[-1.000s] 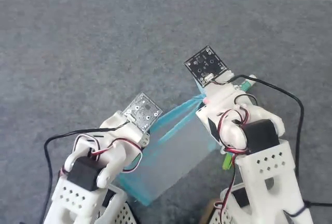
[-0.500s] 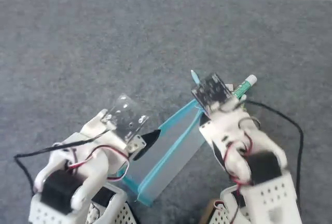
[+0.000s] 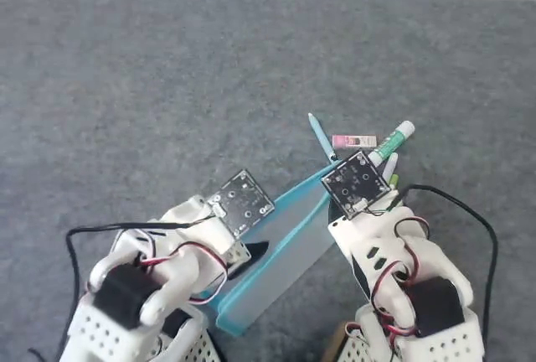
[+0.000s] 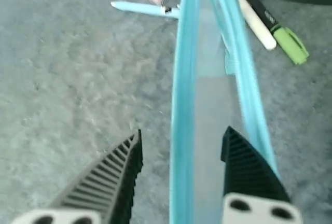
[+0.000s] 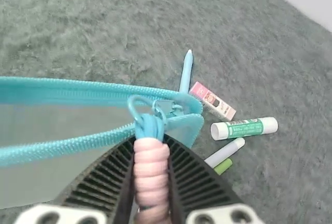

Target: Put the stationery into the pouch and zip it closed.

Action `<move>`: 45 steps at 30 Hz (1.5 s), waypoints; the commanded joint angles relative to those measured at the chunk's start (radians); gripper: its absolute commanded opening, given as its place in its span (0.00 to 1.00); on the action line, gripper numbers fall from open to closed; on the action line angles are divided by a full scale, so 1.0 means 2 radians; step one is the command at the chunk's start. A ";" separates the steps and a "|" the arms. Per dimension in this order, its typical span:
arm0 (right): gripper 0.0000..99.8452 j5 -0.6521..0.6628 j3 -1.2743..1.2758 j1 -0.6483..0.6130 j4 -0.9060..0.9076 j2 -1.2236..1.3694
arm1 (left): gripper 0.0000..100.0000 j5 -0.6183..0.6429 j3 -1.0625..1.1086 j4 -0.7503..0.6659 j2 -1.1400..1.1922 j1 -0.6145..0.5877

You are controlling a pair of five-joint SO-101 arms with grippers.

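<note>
Pouch (image 3: 280, 249), teal and unzipped, lies lower centre in the high view between the arms, its pink zip pull (image 5: 150, 175) clamped in the right claw (image 5: 150, 147). Left claw (image 4: 182, 132) is spread apart astride one zip edge, gripping nothing. Pen (image 3: 319, 137), eraser (image 3: 353, 141), glue stick (image 3: 394, 141) and marker (image 5: 224, 154) lie on the table (image 3: 126, 85) just past its upper-right end. A tug on the pull would likely drag the unheld pouch, or shut it empty. Both arms crouch low, wrists pitched down.
</note>
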 commanded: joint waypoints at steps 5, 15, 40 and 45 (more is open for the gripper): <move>0.01 0.010 -0.005 0.004 -0.005 -0.011 | 0.13 -0.006 0.022 -0.022 0.000 0.005; 0.01 0.008 -0.005 0.004 -0.005 -0.011 | 0.01 -0.066 0.023 -0.014 0.000 0.005; 0.26 0.049 0.059 0.140 0.033 -0.104 | 0.01 -0.072 0.036 -0.012 0.000 0.099; 0.24 0.049 0.059 0.160 0.033 -0.103 | 0.05 -0.072 0.040 -0.012 0.000 0.111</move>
